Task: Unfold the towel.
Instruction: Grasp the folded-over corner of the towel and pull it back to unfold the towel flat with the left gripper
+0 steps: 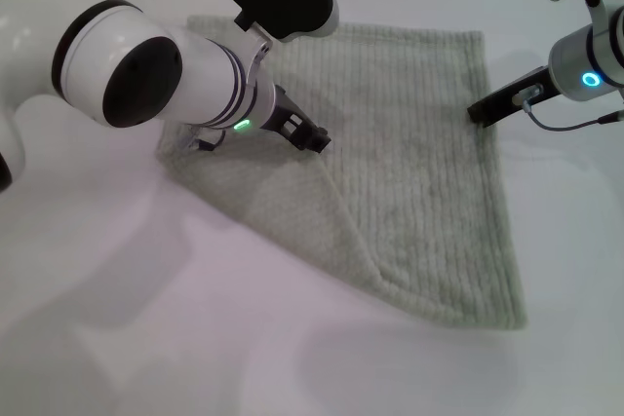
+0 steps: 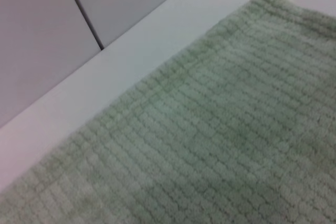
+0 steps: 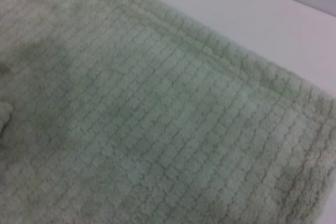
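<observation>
Across the far half of the white worktop (image 1: 88, 338), the pale green towel (image 1: 419, 172) lies spread but not fully flat: in the head view its corner toward the worktop's left edge is folded over diagonally onto the rest, making a raised crease that runs toward the near edge of the cloth. The towel's far hem sits close to the worktop's far edge, and its right hem runs toward the near right corner.

The left end effector (image 1: 310, 133) hangs over the fold, near the middle of the cloth; whether its fingers are open or closed I cannot tell. The right end effector (image 1: 499, 101) hovers at the towel's right hem, close to the far right corner of the cloth; its fingers are closed.

The left wrist view shows what the head view hides behind the arm: the towel's far hem (image 2: 131, 108) lying flat, with a bare strip of worktop beyond it and a panelled wall (image 2: 52, 35). The right wrist view gives the ribbed, gridded weave and the hemmed border (image 3: 252, 72) up close, flat on the worktop, showing no fingers.
</observation>
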You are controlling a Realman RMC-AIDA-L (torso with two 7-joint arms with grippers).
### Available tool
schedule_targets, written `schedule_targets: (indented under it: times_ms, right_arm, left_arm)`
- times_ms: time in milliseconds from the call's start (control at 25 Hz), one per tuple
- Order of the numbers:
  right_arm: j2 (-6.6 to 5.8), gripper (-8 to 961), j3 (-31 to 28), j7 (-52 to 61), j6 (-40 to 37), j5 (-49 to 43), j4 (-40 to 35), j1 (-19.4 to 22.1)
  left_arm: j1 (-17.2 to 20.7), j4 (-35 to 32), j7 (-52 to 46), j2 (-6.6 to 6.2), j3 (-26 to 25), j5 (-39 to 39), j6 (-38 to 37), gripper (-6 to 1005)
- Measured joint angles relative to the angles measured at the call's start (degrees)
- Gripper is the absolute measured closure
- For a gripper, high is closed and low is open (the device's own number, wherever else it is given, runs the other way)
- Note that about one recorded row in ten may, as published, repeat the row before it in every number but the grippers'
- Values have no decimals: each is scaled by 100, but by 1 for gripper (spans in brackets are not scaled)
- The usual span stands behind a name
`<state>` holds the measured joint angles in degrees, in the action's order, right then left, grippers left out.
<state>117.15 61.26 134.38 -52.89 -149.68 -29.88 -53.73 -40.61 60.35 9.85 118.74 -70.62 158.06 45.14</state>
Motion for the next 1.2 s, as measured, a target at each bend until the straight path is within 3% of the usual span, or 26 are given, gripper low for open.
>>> schedule_targets:
  times_ms: [880, 1200]
  right_arm:
    - [0, 954, 52, 14, -55, 0, -9, -13]
    - [0, 953, 52, 14, -63, 1, -10, -15]
  left_arm:
    - [-163, -250, -53, 0, 0, -67, 74, 329]
    - [-408, -613, -52, 6, 0, -234, 45, 332]
